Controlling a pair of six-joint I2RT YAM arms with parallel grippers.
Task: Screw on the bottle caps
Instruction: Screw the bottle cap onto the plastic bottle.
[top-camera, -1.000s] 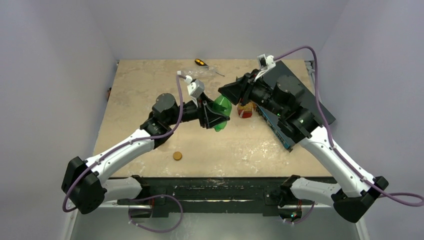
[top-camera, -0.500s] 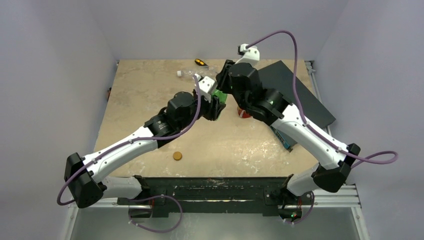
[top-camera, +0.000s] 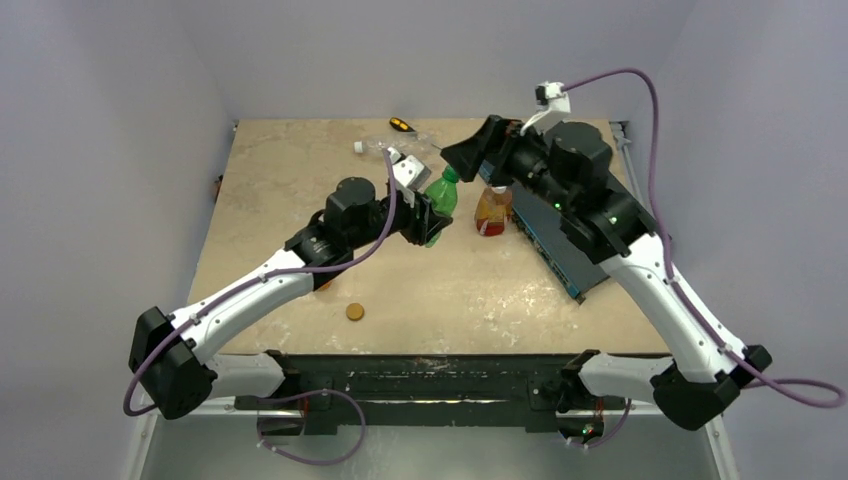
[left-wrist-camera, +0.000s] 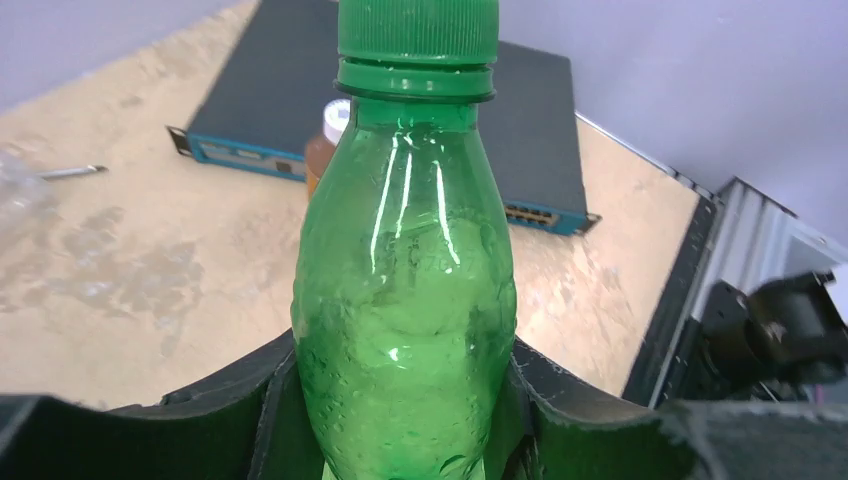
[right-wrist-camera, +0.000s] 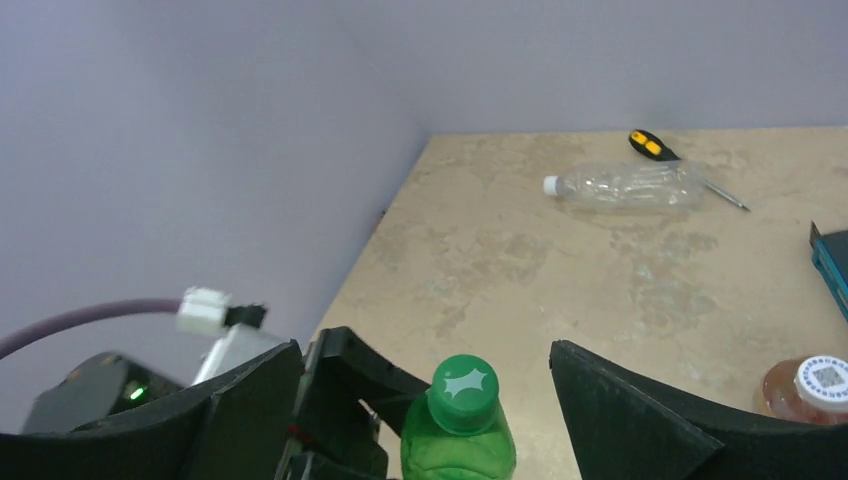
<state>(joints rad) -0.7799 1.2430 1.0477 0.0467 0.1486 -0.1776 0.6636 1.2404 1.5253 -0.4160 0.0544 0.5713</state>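
Observation:
My left gripper (left-wrist-camera: 405, 400) is shut on the body of the green bottle (left-wrist-camera: 405, 300), which it holds neck up and slightly tilted (top-camera: 437, 205). A green cap (right-wrist-camera: 464, 392) sits on the bottle's neck (top-camera: 451, 175). My right gripper (right-wrist-camera: 425, 350) stands open just above and behind that cap, its fingers (right-wrist-camera: 620, 420) wide apart and touching nothing (top-camera: 462, 160). An amber bottle (top-camera: 491, 210) with a white cap (right-wrist-camera: 823, 375) stands to the right of the green one. A clear bottle (right-wrist-camera: 630, 185) with a white cap (right-wrist-camera: 550, 185) lies at the back. An orange cap (top-camera: 354, 312) lies loose near the front.
A black and blue flat box (top-camera: 585, 215) lies at the right, under my right arm. A black-and-yellow screwdriver (right-wrist-camera: 650, 145) lies beside the clear bottle at the back edge. Walls close the table on the left, back and right.
My right gripper has opened and drawn back to the right off the top of the green bottle, so the cap now shows. The left gripper keeps its hold on the bottle.

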